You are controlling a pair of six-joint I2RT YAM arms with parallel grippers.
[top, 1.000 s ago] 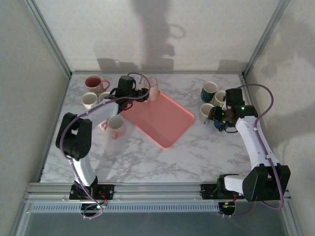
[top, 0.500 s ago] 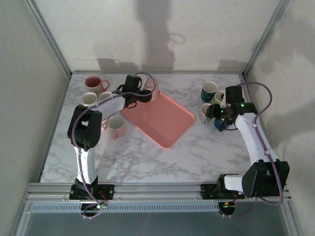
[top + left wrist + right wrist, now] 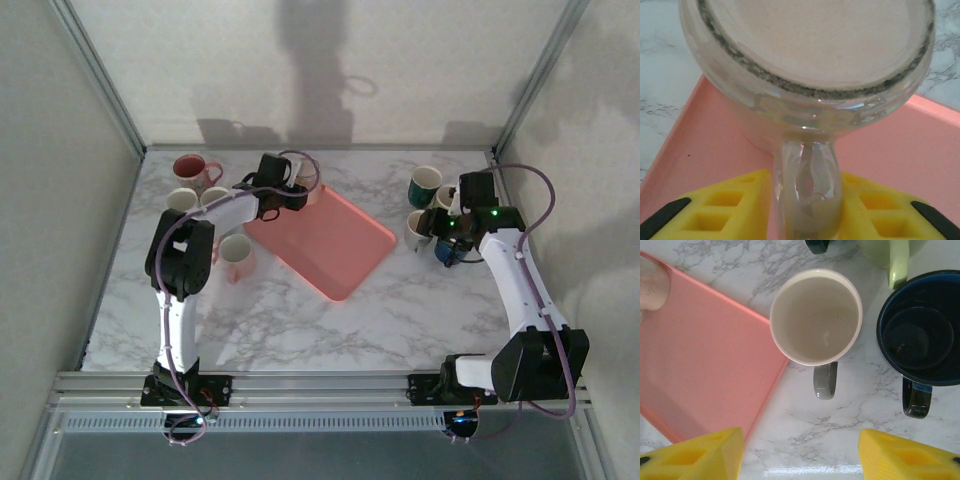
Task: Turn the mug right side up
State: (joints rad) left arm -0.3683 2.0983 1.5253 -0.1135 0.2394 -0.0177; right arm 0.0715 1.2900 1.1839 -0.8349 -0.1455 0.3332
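**Slip risk at the handle**

The mug (image 3: 805,75) is seen base-up at the far corner of the pink tray (image 3: 900,145), its glossy handle (image 3: 807,200) pinched by the left jaws. The right jaws are spread, empty. On so narrow a hold, the mug may be swung loose and dropped.

From above, everything looks dim and greyish. Light comes from the near side and throws tall, soft shadows up the back wall (image 3: 320,80). At my left wrist the mug (image 3: 805,75) sits too close, hazy and out of focus, with white glints on its glazed handle (image 3: 807,200). My right wrist sees brightly and sharply, with a pale strip of glare on the marble table (image 3: 815,471).
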